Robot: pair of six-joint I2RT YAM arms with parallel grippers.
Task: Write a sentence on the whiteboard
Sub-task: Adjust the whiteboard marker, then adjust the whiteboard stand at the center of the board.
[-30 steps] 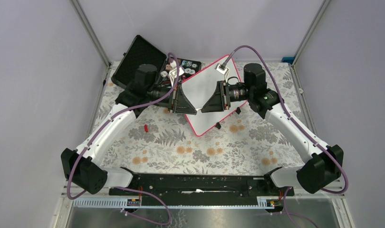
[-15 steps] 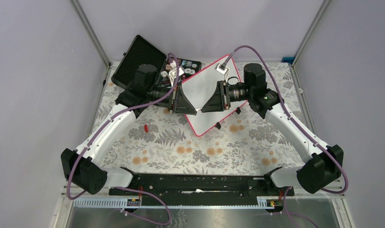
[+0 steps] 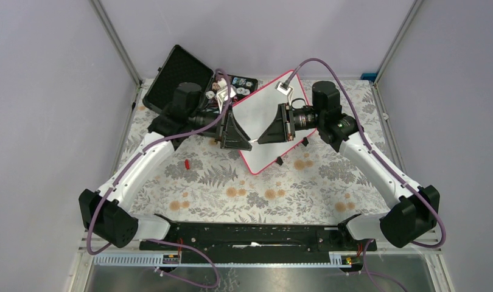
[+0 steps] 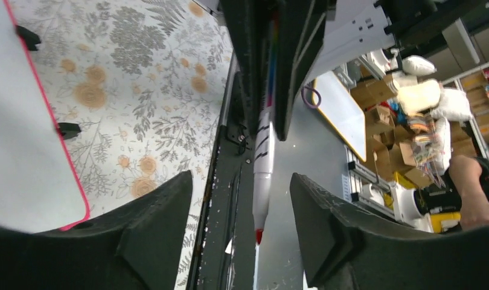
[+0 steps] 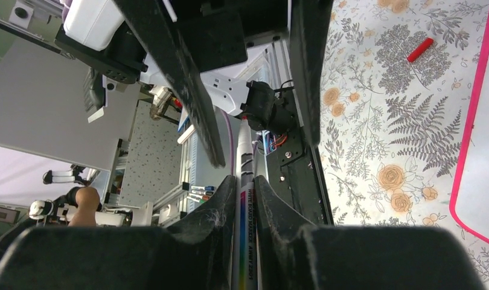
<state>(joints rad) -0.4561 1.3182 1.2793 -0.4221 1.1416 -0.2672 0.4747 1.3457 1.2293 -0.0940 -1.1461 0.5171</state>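
The whiteboard [image 3: 260, 157] lies tilted at the back middle of the table, white with a pink rim; the sentence is not in view on its face. My two grippers meet nose to nose above its left edge. My right gripper [image 3: 263, 138] [image 5: 245, 179] is shut on the barrel of a white marker [image 5: 244, 229]. The marker's red tip [image 4: 258, 234] points between the fingers of my left gripper [image 3: 244, 141] [image 4: 240, 176], which is open and clear of it on both sides. The board's corner [image 4: 31, 151] shows to the left in the left wrist view.
A red marker cap [image 3: 187, 163] [image 5: 419, 49] lies on the flowered cloth left of the board. An open black foam-lined case [image 3: 177, 72] with small items sits at the back left. The black arm-base rail [image 3: 256, 234] runs along the near edge.
My left gripper has opened and let go of the marker, shifting slightly left. My right gripper has closed tighter on the barrel. The board has not moved.
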